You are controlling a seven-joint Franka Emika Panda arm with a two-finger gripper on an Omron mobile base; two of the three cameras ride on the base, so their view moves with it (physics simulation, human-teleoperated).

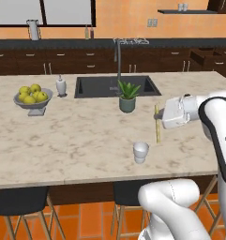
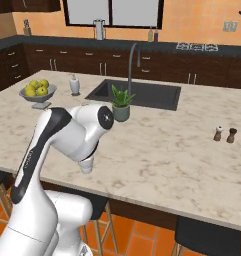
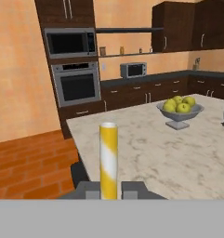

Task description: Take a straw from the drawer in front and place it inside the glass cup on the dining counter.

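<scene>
Straw point(image 1: 157, 124) upright, long axis vertical, pinched near its top by the gripper point(image 1: 158, 116), jaws closed on it; lower end hangs just over the dining counter point(image 1: 86, 136) toward its front right corner. Glass cup point(image 1: 140, 152) near the front edge, beside and apart from the straw

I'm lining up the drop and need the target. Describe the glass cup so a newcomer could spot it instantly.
On the dining counter, look at the near edge, in front of the green plant pot. The glass cup stands there alone, just left of the straw. It is small, whitish and tapered, with nothing in it.
</scene>
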